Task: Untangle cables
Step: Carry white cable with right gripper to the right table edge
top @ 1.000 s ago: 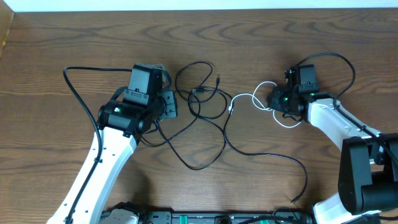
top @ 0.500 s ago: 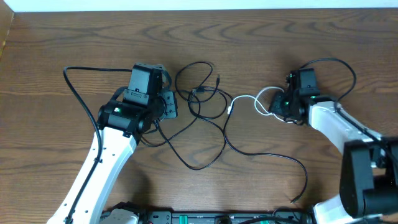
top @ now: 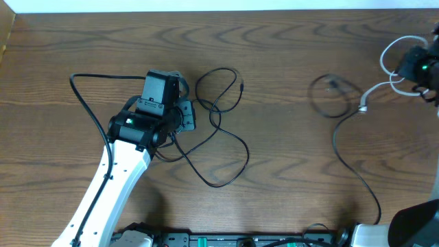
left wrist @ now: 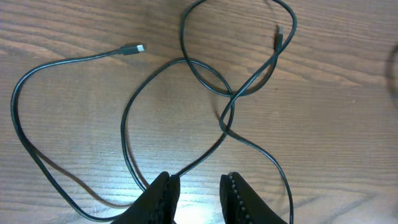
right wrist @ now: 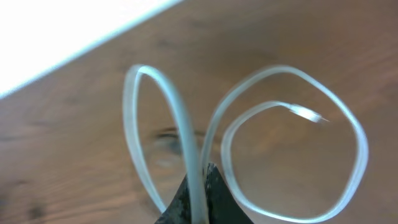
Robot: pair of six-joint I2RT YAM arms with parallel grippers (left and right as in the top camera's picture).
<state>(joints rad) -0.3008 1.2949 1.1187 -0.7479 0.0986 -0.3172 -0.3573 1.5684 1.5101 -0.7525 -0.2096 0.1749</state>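
Note:
The black cable (top: 245,154) lies in loose crossed loops right of my left gripper (top: 184,115). The left wrist view shows its crossing (left wrist: 227,118) and two plug ends on the wood. My left gripper (left wrist: 199,180) stands narrowly open over bare table, with a strand passing under its left fingertip. At the far right my right gripper (top: 410,67) is shut on the white cable (top: 376,87), lifted clear of the black loops. The white cable (right wrist: 186,143) curls in loops above the pinched jaws of that gripper (right wrist: 200,171). A blurred dark cord (top: 353,165) trails from the white plug toward the front edge.
The white table edge (right wrist: 74,43) runs close behind the right gripper. The left arm's own thick wire (top: 86,103) arcs along its left side. Robot bases (top: 240,240) line the front edge.
My right gripper closed on the white cable and swept it far to the right and back, out of the black loops. A dark cord dragged along with it. The left arm stayed still.

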